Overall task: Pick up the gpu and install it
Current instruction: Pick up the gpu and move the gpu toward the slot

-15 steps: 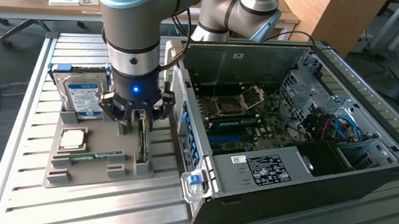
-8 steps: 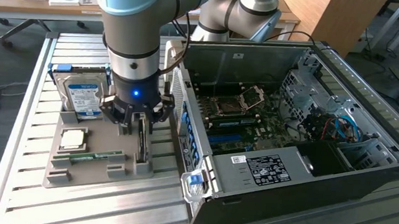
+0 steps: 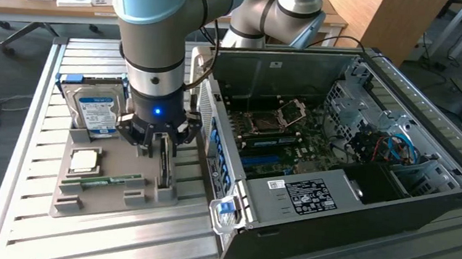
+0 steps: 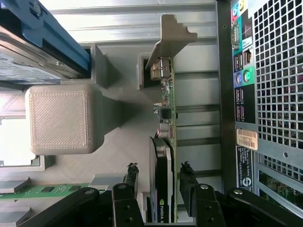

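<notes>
On the ridged grey tray, wide-splayed black claw astride the upright slim green gpu, ungrasped.

Spread claw astride upright gpu

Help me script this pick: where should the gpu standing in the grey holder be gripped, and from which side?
Probably across its flat faces at the fan end, away from the silver bracket, coming from above. The gpu stands on edge in the grey holder, top edge free; the open tool straddles it there.
</notes>
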